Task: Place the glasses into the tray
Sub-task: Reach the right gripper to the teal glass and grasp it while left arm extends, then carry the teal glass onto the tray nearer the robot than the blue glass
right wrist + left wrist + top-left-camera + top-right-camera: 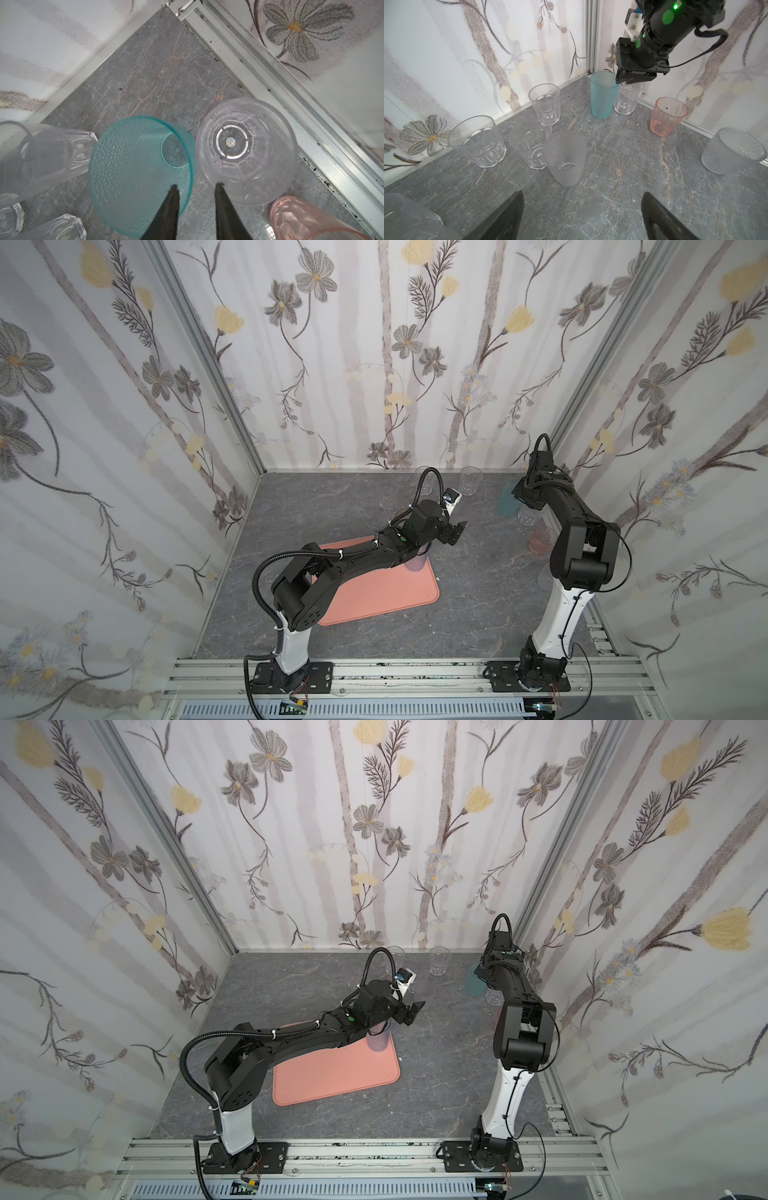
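The salmon-pink tray (pixel 386 593) (pixel 332 1077) lies mid-table with a blue-purple tumbler (pixel 415 562) (pixel 379 1040) upright on its far right corner. My left gripper (pixel 581 207) (pixel 455 533) hangs wide open beyond that corner, holding nothing, and faces a frosted tumbler (pixel 565 158). At the back right corner my right gripper (pixel 196 185) (pixel 632 80) stands narrowly open from above. One finger (pixel 173 199) is inside the teal tumbler (pixel 137 162) (pixel 603 94). The second finger (pixel 221 199) is at the rim of a clear tumbler (pixel 247 149) (pixel 628 101). The teal wall runs between them, ungripped.
Three clear tumblers (pixel 545 106) (pixel 478 141) (pixel 529 145) cluster by the back wall. An orange-pink tumbler (pixel 668 115) (pixel 307 220) and another frosted one (pixel 735 150) stand along the right wall's rail (pixel 270 68). The left arm (pixel 353 560) covers the tray's left part.
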